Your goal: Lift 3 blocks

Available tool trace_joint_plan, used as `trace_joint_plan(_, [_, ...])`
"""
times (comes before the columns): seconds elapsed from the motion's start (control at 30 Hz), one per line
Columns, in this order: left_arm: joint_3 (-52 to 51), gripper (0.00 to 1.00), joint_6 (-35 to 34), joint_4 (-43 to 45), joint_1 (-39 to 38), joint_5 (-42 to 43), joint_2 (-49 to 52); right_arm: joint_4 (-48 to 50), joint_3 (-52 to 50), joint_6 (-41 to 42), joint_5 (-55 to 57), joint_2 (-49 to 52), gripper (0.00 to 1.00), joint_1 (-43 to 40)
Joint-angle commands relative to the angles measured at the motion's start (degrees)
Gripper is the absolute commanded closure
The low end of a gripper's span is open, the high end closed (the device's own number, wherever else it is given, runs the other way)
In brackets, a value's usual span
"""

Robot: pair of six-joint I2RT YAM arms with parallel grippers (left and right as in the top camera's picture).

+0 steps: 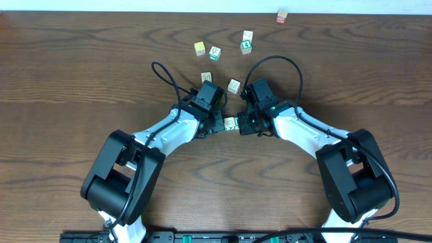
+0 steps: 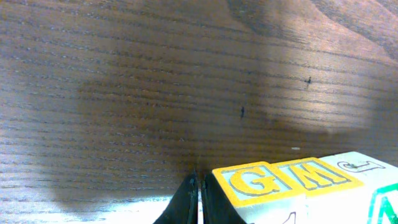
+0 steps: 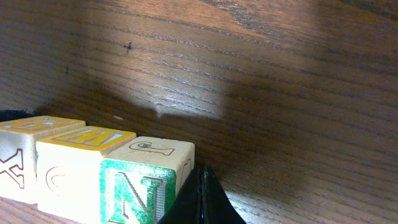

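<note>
Three blocks (image 1: 230, 123) stand side by side in a tight row between my two grippers. The right wrist view shows a pale cube with a green "N" (image 3: 140, 186), a yellow-topped cube (image 3: 74, 162) and a third cube (image 3: 18, 155). From the left wrist I see the yellow "G" top (image 2: 258, 180), the "M" top (image 2: 317, 174) and a pale top (image 2: 367, 167). My left gripper (image 2: 200, 199) is shut, its tip against the "G" end. My right gripper (image 3: 202, 199) is shut, pressed against the "N" end. Whether the row rests on the table cannot be told.
Loose cubes lie beyond the grippers: a yellow one (image 1: 199, 48), one with green marks (image 1: 214, 52), two close together (image 1: 246, 41), one behind the left wrist (image 1: 206, 78) and one between the wrists (image 1: 234, 86). A reddish cube (image 1: 282, 16) sits at the far edge.
</note>
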Motion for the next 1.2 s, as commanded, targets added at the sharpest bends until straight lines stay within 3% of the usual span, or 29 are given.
trace_joint_plan(0.0, [-0.15, 0.93, -0.63, 0.61, -2.12, 8.66, 2.14, 0.11, -0.09, 1.14, -11.02, 2.84, 0.99, 1.53])
trace_joint_plan(0.1, [-0.15, 0.93, 3.54, 0.57, -2.16, 10.47, 2.14, 0.09, 0.02, 1.07, -12.09, 2.84, 0.99, 1.53])
trace_joint_plan(0.33, [-0.15, 0.93, 5.99, 0.50, -2.80, 11.96, 1.79, 0.07, 0.11, 1.09, -12.07, 2.80, 0.99, 1.55])
trace_joint_plan(1.17, [0.81, 0.93, 1.42, 0.52, -3.56, 10.62, -1.18, -0.35, 0.15, 2.43, -6.62, -0.07, 0.99, 7.50])
